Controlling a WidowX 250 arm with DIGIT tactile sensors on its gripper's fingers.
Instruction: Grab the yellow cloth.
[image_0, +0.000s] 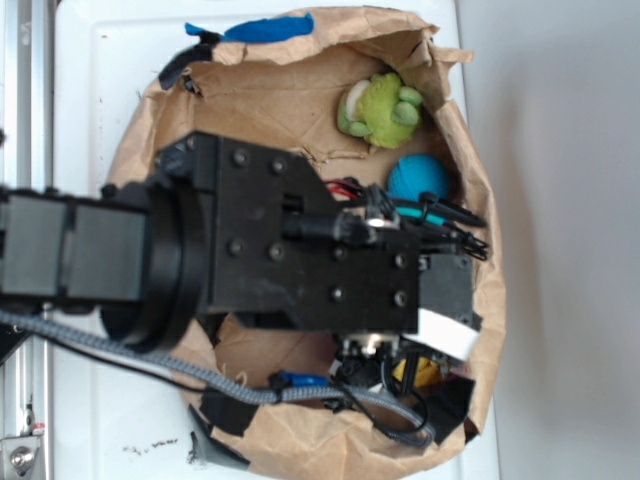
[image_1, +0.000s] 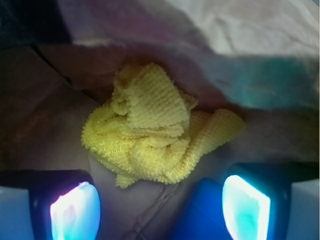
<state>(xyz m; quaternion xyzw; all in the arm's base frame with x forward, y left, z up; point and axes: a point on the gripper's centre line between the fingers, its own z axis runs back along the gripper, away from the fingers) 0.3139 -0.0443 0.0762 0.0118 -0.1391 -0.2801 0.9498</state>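
Note:
The yellow cloth lies crumpled in soft folds on brown paper, filling the middle of the wrist view. My gripper is open, its two glowing pads at the bottom edge, wide apart, with the cloth just beyond them and a blue object showing between them. In the exterior view only a small yellow patch of the cloth shows below the black arm, which hides the gripper's fingers there.
A crumpled brown paper bag lines the work area. A green plush toy and a teal ball sit at its far side. A blue cloth lies on the bag's top edge. A blue object lies between the pads.

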